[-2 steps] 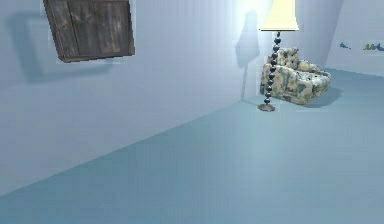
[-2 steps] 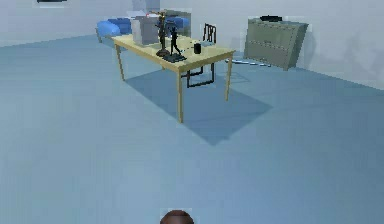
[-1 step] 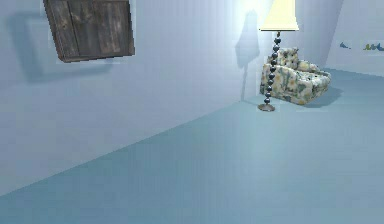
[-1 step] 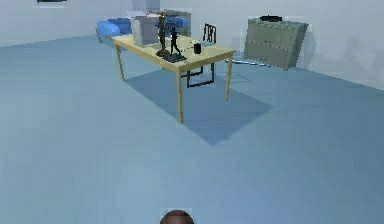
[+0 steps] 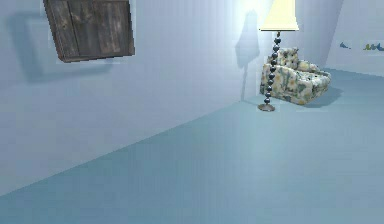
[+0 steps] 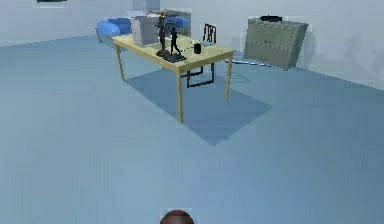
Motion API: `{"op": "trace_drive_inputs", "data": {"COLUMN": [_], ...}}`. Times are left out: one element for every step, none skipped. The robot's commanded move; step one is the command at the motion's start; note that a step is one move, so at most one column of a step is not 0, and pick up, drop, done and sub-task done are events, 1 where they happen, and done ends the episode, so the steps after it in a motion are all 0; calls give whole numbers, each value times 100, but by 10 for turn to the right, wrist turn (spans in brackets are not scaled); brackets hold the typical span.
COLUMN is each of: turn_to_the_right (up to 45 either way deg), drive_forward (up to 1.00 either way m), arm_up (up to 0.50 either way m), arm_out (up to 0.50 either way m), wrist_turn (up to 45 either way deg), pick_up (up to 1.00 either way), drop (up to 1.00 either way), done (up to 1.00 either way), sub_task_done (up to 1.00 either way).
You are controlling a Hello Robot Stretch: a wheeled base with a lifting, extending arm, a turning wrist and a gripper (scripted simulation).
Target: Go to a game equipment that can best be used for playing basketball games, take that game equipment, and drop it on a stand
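A dark reddish-brown round shape [image 6: 177, 217] pokes up from the bottom edge of the arm side view, over bare blue floor; only its top shows, so I cannot tell what it is. A low grey cabinet [image 6: 273, 42] with a flat dark object on top stands against the far wall at the arm side view's right.
A long wooden table [image 6: 170, 52] carries a dark statuette [image 6: 174, 42], a black cup [image 6: 198, 48] and a white box, with a black chair [image 6: 206, 40] behind it. In the forward view a floor lamp [image 5: 274, 50] and patterned armchair [image 5: 296, 78] fill the corner, under a wall with a dark wooden panel [image 5: 90, 27]. Open floor lies between.
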Motion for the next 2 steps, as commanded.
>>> {"op": "trace_drive_inputs", "data": {"turn_to_the_right": [0, 0], "drive_forward": [0, 0], "arm_up": [0, 0], "arm_out": [0, 0], "wrist_turn": [450, 270], "pick_up": [0, 0], "drop": [0, 0], "done": [0, 0], "sub_task_done": [0, 0]}}
